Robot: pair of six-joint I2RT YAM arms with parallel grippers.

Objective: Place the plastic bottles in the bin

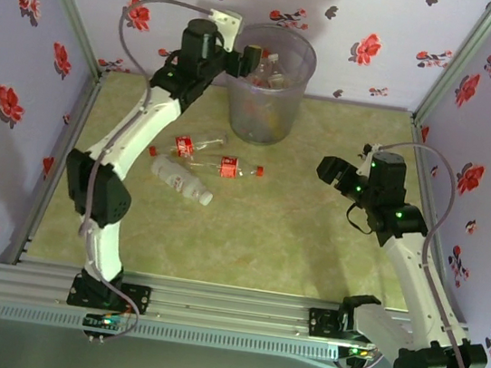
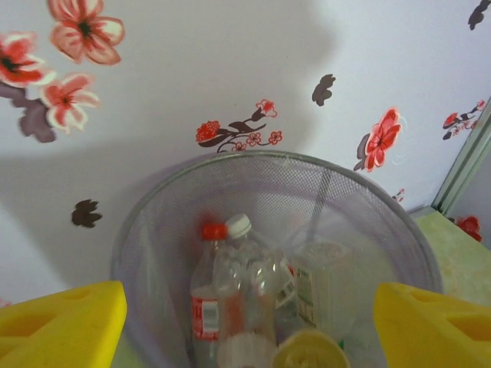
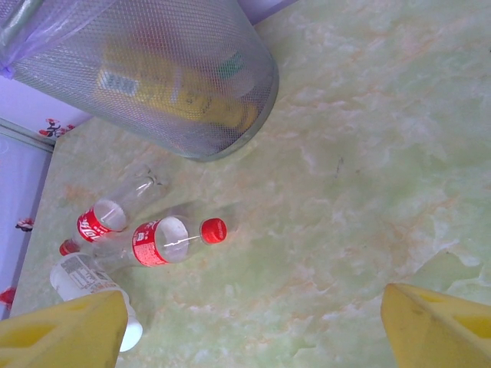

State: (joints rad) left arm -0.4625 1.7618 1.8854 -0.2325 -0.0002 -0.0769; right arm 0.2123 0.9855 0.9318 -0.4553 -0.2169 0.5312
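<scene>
Tall round translucent grey bin [image 1: 261, 104] [image 2: 268, 157] [image 3: 153, 84] standing rear centre, close against floral-papered back wall [image 1: 360, 17]; passage behind it looking tight. Left gripper [image 1: 244, 60] [image 2: 249, 326] hanging over bin's left rim, fingers spread wide. Left arm [image 1: 138, 137] stretching diagonally along table's left side, blocking that lane. Clear bottles with red and white caps [image 2: 230, 284] crowding bin's lower part; mouth above them gaping free. Three clear plastic bottles [image 1: 195, 163] [image 3: 146, 241] lying clustered in front of bin, left of centre. Green marbled tabletop [image 1: 293, 236] [image 3: 368, 153] lying bare from cluster to right gripper [image 1: 331, 170] [image 3: 253, 322], its fingers parted wide.
</scene>
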